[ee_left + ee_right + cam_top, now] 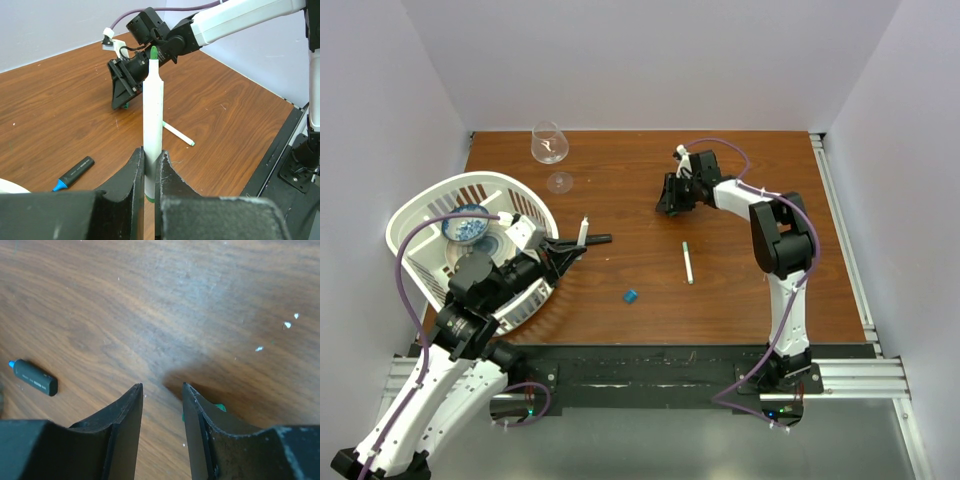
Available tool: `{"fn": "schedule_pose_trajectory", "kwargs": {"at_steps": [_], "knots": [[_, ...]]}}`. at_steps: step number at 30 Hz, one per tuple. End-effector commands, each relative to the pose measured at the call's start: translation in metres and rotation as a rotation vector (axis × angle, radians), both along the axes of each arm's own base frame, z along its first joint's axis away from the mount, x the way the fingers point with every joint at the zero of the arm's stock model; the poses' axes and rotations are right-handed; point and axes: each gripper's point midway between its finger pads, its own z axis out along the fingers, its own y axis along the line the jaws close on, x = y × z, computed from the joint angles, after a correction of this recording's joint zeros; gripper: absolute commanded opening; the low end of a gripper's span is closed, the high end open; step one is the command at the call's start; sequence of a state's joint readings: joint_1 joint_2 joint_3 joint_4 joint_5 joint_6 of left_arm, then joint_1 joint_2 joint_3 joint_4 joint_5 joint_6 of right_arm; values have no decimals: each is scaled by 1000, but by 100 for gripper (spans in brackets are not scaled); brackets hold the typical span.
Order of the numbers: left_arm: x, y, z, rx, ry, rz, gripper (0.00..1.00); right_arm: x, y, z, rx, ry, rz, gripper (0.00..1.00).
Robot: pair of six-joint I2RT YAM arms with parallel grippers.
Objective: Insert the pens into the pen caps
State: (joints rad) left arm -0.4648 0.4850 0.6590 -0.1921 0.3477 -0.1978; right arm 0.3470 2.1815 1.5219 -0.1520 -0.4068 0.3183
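1 pen (153, 115) is pinched near its base between the jaws of the left gripper (150, 162), presumably so that the green nib is left free for capping. Its long axis stands upright, crosswise to those jaws, with the nib pointing up. The jaws of the right gripper (162, 392) are spread low over the table (210, 300). A green cap (219, 407) is seen just outside 1 finger, not between them, so a grasp is judged not yet made. A 2nd pen (687, 262) lies well apart from both jaws.
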Motion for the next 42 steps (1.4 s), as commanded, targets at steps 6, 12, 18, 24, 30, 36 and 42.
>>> {"fn": "schedule_pose_trajectory", "kwargs": {"at_steps": [6,12,18,24,30,36,42], "knots": [[-2,1,9,-13,-38,-4,0,-37,-20,-1,-100,64,-13,41],[-2,1,10,-13,-42,-7,0,-39,-18,22,-100,36,-36,40],[-3,2,11,-15,-46,-2,0,-30,-16,54,-123,-13,-93,38],[-3,2,11,-15,-50,-2,0,-15,-32,63,-238,-36,-218,36],[-4,3,13,-18,-56,-2,0,-9,-40,54,-393,-38,-250,36],[-5,3,13,-19,-57,-2,0,-6,-35,40,-434,-16,-235,35],[-5,3,13,-19,-57,-3,0,-3,-35,24,-492,-7,-233,35]]}}
